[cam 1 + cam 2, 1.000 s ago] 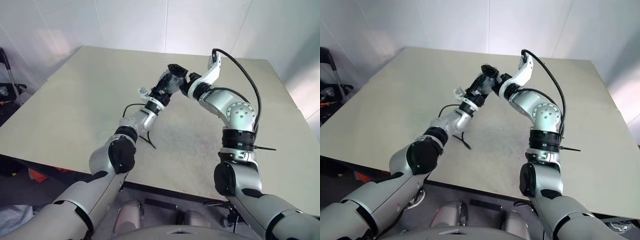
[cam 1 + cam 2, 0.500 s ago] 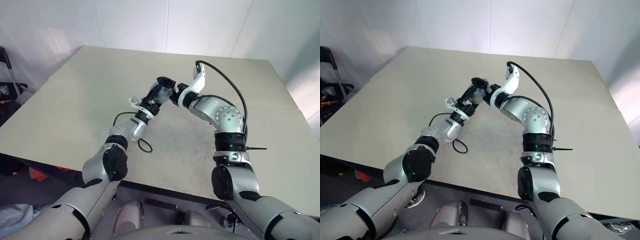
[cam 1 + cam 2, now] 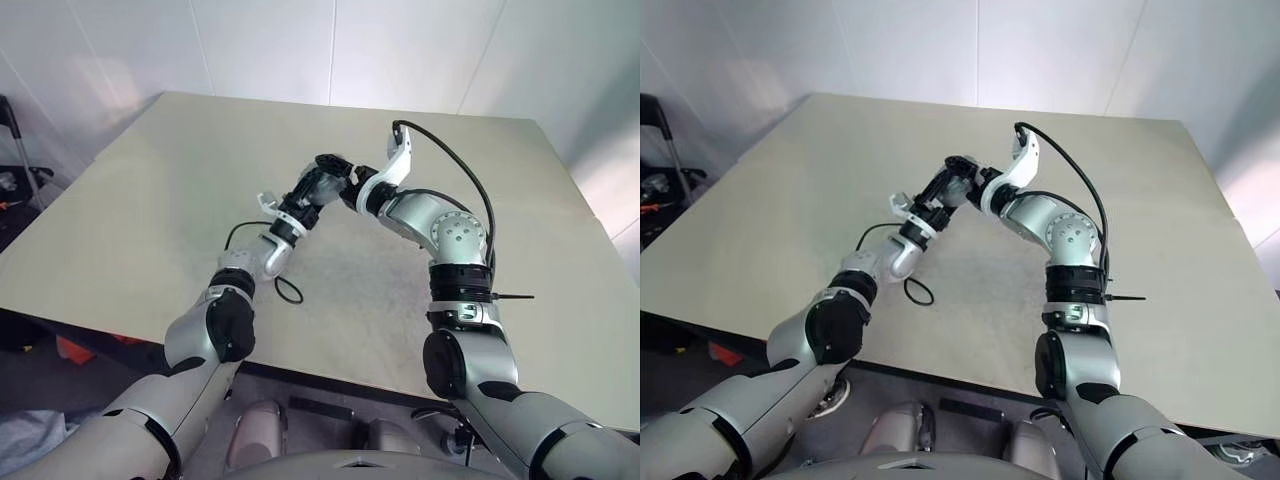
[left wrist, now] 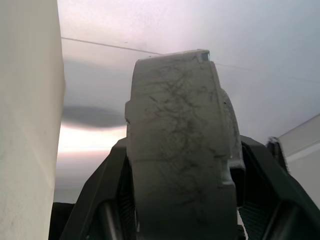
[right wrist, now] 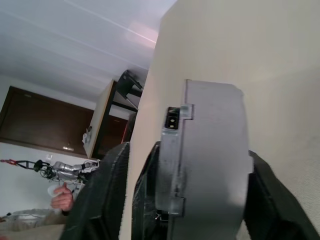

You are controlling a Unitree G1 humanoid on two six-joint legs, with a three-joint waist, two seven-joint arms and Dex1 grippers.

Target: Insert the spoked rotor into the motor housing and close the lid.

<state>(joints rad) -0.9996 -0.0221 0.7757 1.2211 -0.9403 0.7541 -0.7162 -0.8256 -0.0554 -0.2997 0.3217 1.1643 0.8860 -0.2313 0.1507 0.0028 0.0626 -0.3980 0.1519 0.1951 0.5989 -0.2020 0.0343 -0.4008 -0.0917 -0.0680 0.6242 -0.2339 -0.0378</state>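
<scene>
Above the middle of the table, my two grippers meet around the motor housing [image 3: 331, 170], a short round grey body. In the left wrist view the motor housing [image 4: 177, 145] stands edge-on, scuffed, with my left gripper [image 3: 322, 174] shut on it. In the right wrist view the same grey body [image 5: 210, 165], with a small connector on its rim, sits between the black fingers [image 5: 107, 200] of my right gripper [image 3: 347, 188], which are still closing on it. I cannot tell the lid apart from the housing. The spoked rotor is hidden.
The tan table [image 3: 150, 210] stretches wide under both arms, its front edge near me. A black cable [image 3: 285, 290] loops from my left forearm down to the tabletop. A person's hand [image 5: 62, 197] and dark furniture lie beyond the table's edge.
Both grippers, together with the housing, have shifted to the left and a little lower over the table. Since half a second ago they have hardly moved.
</scene>
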